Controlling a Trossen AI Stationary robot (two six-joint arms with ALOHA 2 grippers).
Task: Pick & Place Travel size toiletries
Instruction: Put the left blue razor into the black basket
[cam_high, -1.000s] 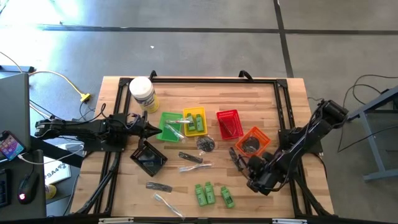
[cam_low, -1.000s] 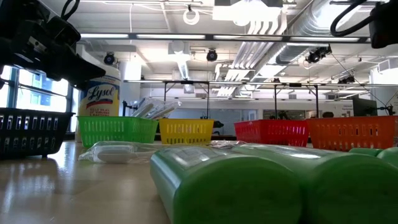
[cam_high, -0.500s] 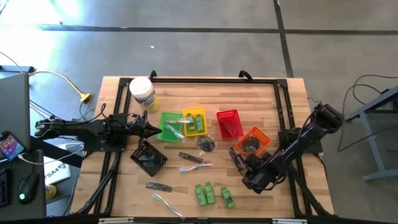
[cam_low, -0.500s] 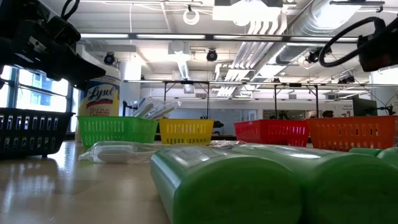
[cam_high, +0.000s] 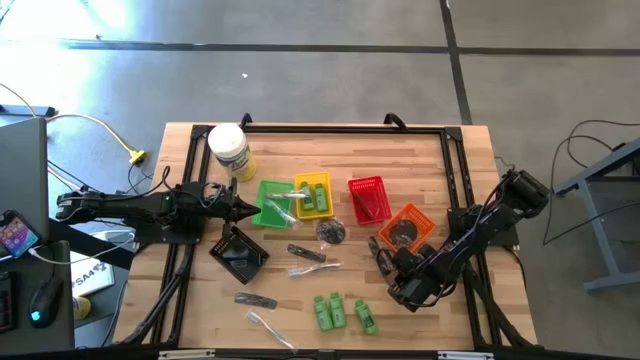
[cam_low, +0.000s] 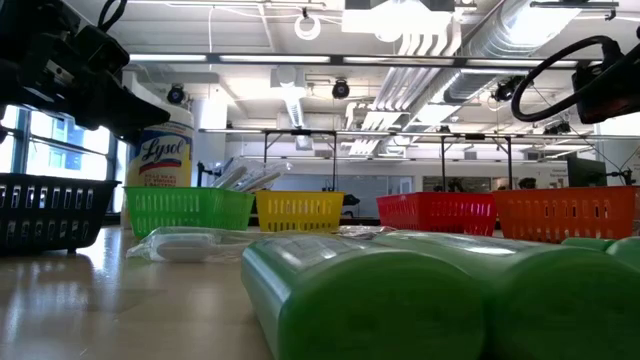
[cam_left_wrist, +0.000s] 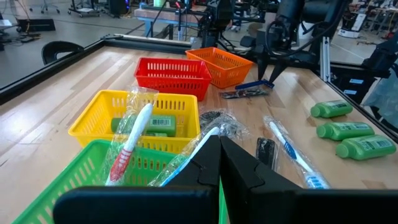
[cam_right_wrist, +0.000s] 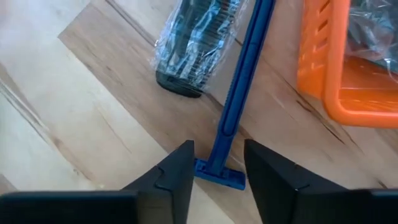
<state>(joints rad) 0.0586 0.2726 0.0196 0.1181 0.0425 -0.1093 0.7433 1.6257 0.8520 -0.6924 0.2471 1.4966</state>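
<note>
**Hovering over the blue razor by the orange basket**

Filling the middle and lower part of the high view is the wooden table (cam_high: 440, 170), baskets strung across its middle. Left arm waits at the left edge, its left gripper (cam_high: 252, 208) pinched shut, tip beside the green basket (cam_high: 270, 192). Over on the right, the right gripper (cam_high: 385, 262) hangs low, fingers (cam_right_wrist: 177, 168) parted with a narrow gap and nothing between them. Just beyond those tips lies a blue razor (cam_right_wrist: 239, 106), head nearest the gap, handle running alongside the orange basket (cam_right_wrist: 336, 68). A wrapped black stick (cam_right_wrist: 196, 40) rests right against the razor. Three green bottles (cam_high: 340, 312) sit near the front edge.
</note>
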